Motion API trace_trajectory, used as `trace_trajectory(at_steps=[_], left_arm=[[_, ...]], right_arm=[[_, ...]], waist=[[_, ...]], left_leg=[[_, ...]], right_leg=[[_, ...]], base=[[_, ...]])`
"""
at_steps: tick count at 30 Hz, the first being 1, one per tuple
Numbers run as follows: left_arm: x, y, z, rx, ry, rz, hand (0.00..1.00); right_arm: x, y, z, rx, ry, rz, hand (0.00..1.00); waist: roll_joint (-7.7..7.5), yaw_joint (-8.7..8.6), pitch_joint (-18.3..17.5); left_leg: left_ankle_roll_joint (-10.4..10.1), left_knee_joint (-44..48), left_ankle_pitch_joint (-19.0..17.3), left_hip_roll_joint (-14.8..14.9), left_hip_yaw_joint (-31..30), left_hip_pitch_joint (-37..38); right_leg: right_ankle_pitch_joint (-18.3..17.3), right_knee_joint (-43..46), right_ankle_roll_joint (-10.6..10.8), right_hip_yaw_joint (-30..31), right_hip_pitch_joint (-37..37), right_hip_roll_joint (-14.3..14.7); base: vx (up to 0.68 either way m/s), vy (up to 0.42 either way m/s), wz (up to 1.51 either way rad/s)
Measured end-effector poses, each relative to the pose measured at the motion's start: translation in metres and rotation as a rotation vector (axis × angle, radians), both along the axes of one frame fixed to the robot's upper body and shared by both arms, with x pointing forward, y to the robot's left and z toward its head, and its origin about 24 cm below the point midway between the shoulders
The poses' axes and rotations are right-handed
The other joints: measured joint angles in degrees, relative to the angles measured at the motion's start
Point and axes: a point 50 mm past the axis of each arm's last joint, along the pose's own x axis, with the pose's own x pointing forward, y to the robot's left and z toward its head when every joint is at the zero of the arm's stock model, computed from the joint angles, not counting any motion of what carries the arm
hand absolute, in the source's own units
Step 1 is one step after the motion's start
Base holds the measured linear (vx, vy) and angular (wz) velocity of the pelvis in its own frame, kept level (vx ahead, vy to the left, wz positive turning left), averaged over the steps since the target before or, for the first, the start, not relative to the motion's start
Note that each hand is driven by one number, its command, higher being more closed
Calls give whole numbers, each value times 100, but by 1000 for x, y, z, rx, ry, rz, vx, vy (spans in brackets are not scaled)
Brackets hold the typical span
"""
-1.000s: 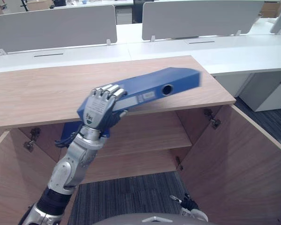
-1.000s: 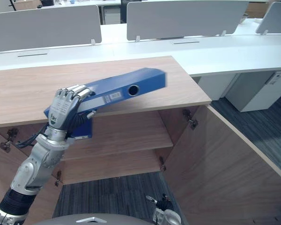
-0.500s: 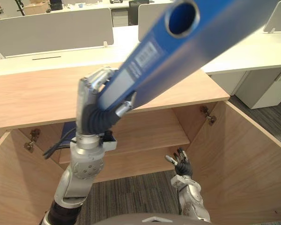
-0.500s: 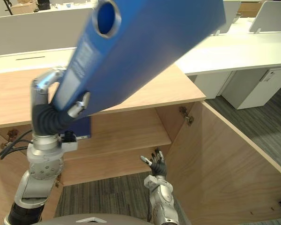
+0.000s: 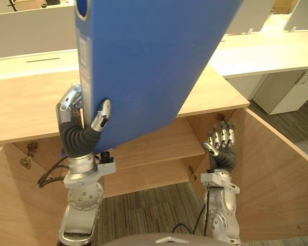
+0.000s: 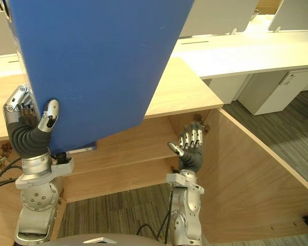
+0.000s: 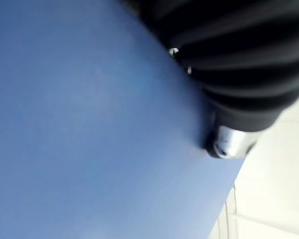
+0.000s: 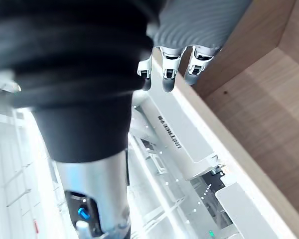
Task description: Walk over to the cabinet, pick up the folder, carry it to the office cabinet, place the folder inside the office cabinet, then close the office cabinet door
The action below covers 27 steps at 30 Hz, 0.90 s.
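The blue folder (image 5: 143, 66) stands upright and close before me, its spine to the left, hiding much of the wooden cabinet's top (image 5: 20, 107). My left hand (image 5: 82, 120) is shut on its lower spine edge, thumb on the cover and fingers behind. In the left wrist view the thumb (image 7: 229, 142) presses on the folder's blue cover (image 7: 89, 124). My right hand (image 5: 223, 146) is raised in front of the cabinet opening, open with straight fingers (image 8: 164, 74) and holding nothing, apart from the folder.
The cabinet stands open below its top, with a shelf (image 5: 164, 143) inside. Its right door (image 5: 277, 184) and left door (image 5: 10, 205) swing out toward me. White desks (image 5: 267, 51) with grey dividers lie behind. Grey carpet (image 5: 143, 215) lies below.
My left hand has swung the folder from slanted to upright and nearer to me. My right hand has risen higher in front of the opening.
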Motion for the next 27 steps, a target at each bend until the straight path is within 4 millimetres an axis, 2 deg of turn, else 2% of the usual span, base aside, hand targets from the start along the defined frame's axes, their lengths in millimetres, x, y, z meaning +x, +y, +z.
trace_trajectory(at_steps=[2, 7, 15, 22, 27], left_arm=[[0, 2, -4, -24, 22, -9, 100], [6, 2, -15, -62, 79, -24, 100], [14, -3, -28, -44, 154, -103, 100], [17, -14, -36, -7, 191, -181, 100], [16, -19, -37, 5, 199, -232, 100]], right_arm=[[-3, -1, 13, -35, -52, -31, 0], [-4, 0, 29, -90, -123, -44, 0], [12, 3, 59, -162, -265, 8, 0], [17, 8, 66, -248, -288, 65, 0], [27, 14, 60, -280, -261, 137, 0]], waist=[[2, 2, -5], [-4, -3, -7], [-12, 19, -4], [-21, 42, 1], [-50, 53, 8]], left_leg=[[2, 0, 3, -5, -7, -69], [17, 0, 17, -16, -86, -112], [50, -2, 66, -26, -156, -179], [80, -36, 101, -67, -205, -214], [86, -37, 146, -73, -273, -233]], right_leg=[[10, 3, 16, -11, -61, -6], [18, -1, 29, -101, -60, -23], [53, 0, 82, -150, -57, -38], [78, 0, 122, -174, -70, -83], [85, -2, 125, -254, -77, -90]], base=[[0, 0, 0], [-15, -24, 8], [-19, -15, 4], [-42, -8, 4], [-47, -14, 7]])
